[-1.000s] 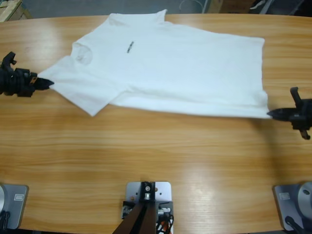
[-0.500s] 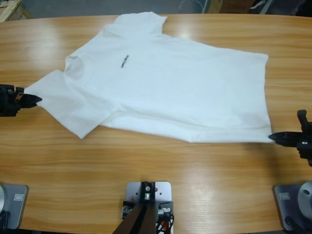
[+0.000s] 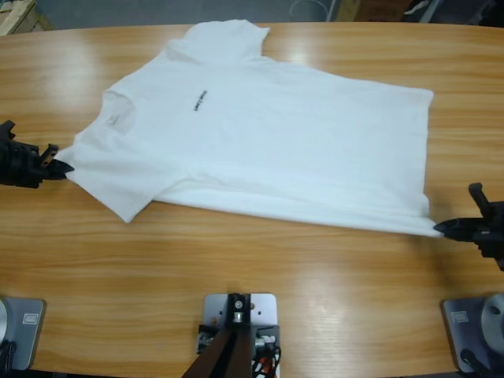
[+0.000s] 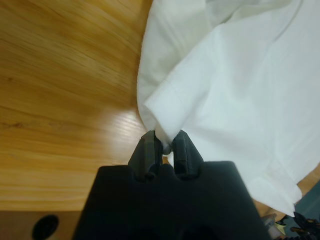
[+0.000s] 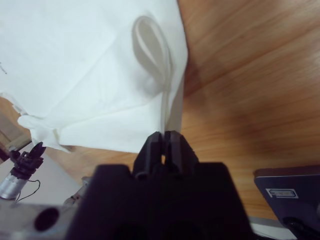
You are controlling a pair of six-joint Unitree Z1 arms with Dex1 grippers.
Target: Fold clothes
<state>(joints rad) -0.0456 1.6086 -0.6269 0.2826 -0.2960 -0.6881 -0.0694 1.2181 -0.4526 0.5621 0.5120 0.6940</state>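
The clothes are one white T-shirt [image 3: 276, 142], spread flat across the far half of the table, neck to the left and hem to the right. A small black print [image 3: 201, 100] marks its chest. At the table's left edge, my left gripper [image 3: 64, 168] is shut on the tip of the near sleeve. The left wrist view shows that cloth [image 4: 240, 75] pinched between the jaws of the left gripper [image 4: 167, 142]. My right gripper [image 3: 439, 228] is shut on the near hem corner at the right. In the right wrist view the hem [image 5: 90, 65] rises from the closed right gripper [image 5: 163, 139].
The bare wooden table [image 3: 236, 268] runs from the shirt to the near edge. The far sleeve [image 3: 228, 35] lies close to the table's back edge. The other arm's gripper [image 5: 27, 157] shows small in the right wrist view.
Both grippers have drawn the shirt toward the near edge over the last second. In the last half second the left gripper shifted slightly inward, slackening the sleeve; the right one barely moved.
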